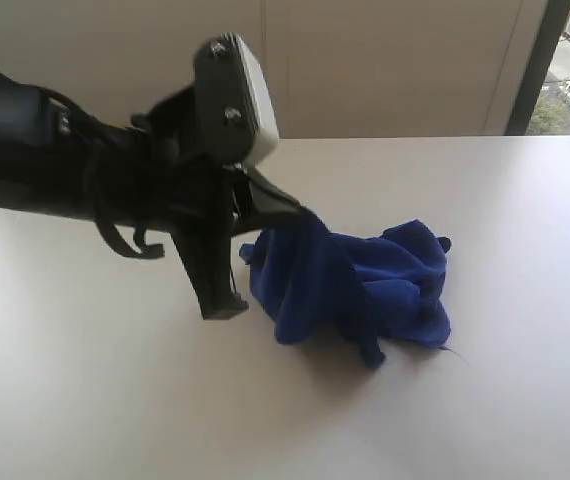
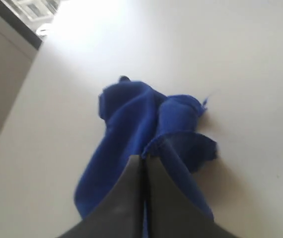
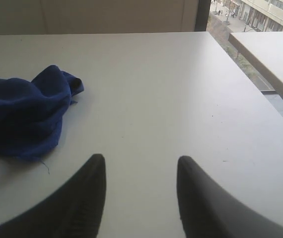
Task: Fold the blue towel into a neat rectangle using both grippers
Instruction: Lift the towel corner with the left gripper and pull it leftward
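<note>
1. While your left gripper [image 2: 142, 162] is pinching a lifted bit of the blue towel [image 1: 365, 275], its jaws are pressing flat together.
2. Rest of the towel is lying bunched on the white table [image 1: 115, 400], edges too crumpled to trace.
3. Your right gripper [image 3: 140, 161] is hanging partly open over bare tabletop, clear of the cloth, and it's only showing in its own wrist view.

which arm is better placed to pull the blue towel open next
Left, likely: the left gripper has its fingers shut on an edge of the blue towel, while the right gripper hangs open over the table beside it, holding nothing.
</note>
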`<state>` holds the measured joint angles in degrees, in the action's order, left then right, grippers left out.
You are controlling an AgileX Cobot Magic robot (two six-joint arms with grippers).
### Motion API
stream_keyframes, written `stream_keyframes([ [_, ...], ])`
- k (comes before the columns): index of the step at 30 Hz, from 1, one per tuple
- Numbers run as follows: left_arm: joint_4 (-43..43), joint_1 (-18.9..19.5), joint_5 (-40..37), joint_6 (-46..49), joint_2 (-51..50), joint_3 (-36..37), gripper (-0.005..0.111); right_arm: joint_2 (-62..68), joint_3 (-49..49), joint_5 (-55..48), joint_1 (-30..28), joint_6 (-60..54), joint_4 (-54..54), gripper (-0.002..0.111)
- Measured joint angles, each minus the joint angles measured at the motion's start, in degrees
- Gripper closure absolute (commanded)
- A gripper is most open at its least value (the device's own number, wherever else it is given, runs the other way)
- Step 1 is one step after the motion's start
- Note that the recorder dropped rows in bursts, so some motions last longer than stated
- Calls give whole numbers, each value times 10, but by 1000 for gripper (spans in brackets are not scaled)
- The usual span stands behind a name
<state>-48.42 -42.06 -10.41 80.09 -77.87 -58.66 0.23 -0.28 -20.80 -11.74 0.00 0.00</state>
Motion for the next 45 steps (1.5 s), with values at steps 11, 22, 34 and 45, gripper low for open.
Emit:
stream_keyframes([
  [11,1,0,186,-14,158,0,107,0,0,0,0,0,0,65],
  [22,-92,128,193,6,185,36,107,0,0,0,0,0,0,65],
  [34,-102,253,195,11,181,155,107,0,0,0,0,0,0,65],
  [45,-104,259,185,11,145,208,107,0,0,0,0,0,0,65],
])
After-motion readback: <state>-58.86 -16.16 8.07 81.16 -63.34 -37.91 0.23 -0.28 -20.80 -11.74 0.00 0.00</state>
